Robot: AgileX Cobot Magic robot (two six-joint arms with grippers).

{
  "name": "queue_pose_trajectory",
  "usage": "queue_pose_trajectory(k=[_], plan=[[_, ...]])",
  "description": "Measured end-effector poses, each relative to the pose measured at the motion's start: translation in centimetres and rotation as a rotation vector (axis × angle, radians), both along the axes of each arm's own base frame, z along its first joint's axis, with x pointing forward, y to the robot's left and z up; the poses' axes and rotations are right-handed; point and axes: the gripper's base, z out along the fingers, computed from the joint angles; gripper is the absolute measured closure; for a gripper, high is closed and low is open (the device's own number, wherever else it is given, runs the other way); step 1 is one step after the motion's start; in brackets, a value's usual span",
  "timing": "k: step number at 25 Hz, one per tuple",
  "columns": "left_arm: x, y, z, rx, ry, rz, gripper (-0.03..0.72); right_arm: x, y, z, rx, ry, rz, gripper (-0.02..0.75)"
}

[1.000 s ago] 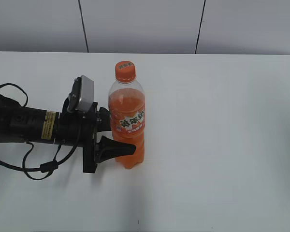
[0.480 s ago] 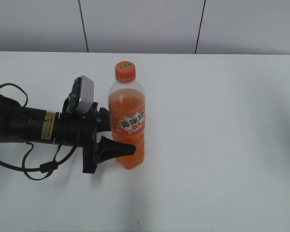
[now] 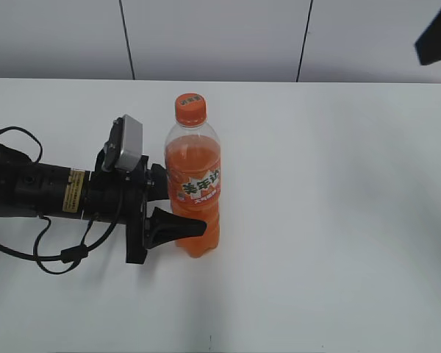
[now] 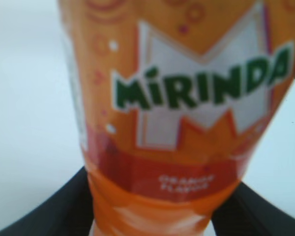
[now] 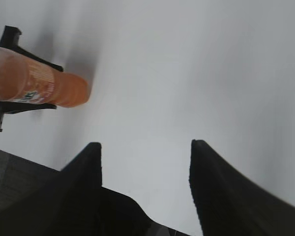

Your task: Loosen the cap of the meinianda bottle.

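While upright, the meinianda bottle [image 3: 195, 191] sits clamped in the left claw [image 3: 178, 209].

A plain white table [image 3: 338, 220] is lying under everything, with grey wall panels [image 3: 213, 37] standing behind it

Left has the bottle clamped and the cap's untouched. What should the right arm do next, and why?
Probably bring the right gripper down over the cap. Its jaws stand open and empty, far up at the right, while the left gripper clamps the bottle upright, cap on top with nothing around it.
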Motion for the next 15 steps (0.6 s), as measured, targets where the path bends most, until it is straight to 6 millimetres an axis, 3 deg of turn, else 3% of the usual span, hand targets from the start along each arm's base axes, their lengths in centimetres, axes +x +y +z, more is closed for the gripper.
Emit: queue_pose_trajectory(k=[7,15], plan=[[0.0,0.0,0.0,0.0,0.0,0.0,0.27,1.6,6.5,-0.2,-0.021,0.016,0.157,0.311],[0.0,0.0,0.0,0.0,0.0,0.0,0.27,2.0,13.0,-1.4,-0.028,0.046,0.295,0.311]])
